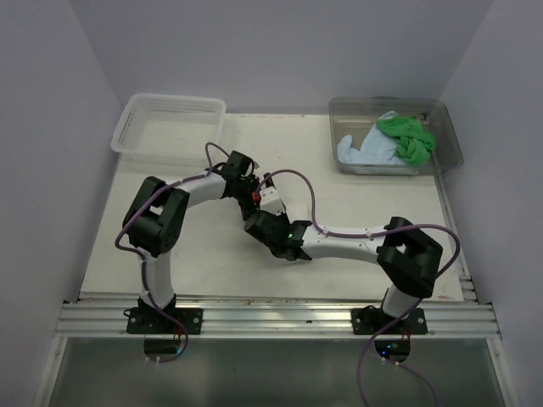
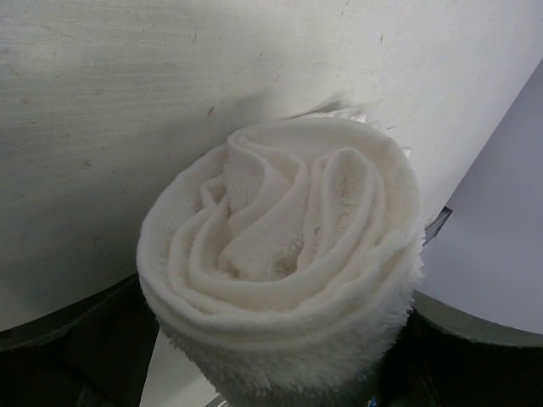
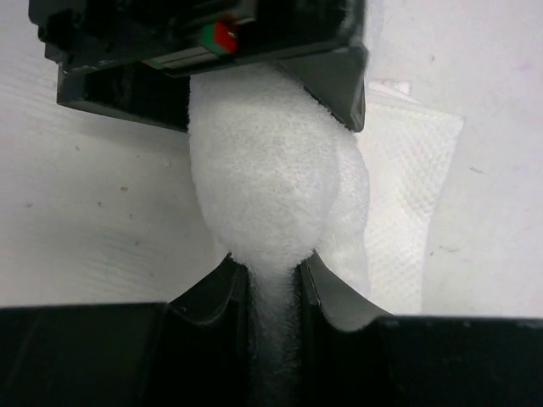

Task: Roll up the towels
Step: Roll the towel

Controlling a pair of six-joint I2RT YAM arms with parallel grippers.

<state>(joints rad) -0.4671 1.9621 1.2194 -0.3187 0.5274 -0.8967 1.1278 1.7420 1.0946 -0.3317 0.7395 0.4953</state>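
**Near edge.** Metal rail carrying both arm bases. Just beyond it is a band of bare tabletop, with open room to the left of the left arm and in front of the right arm.

**Centre.** White towel, rolled into a thick cylinder. Its end face shows a loose spiral of soft, folded layers. It sits at mid-tabletop, between the two end effectors.
- Right end effector: clenched on one end of the roll, which is squeezed to a narrow strip between the fingers.
- Left end effector: fingers stand wide at either side of the other end. I cannot tell whether they press the roll or stand clear of it.

**Far left corner.** White lattice basket, well apart from the roll.

**Far right corner.** Clear plastic tub holding two towels, both unrolled:
- light blue towel, crumpled on the floor of the tub
- green towel, bunched on top of it toward the right

**Surround.** Pale walls close in the left, right and far sides. Open tabletop lies between the arms and both containers.
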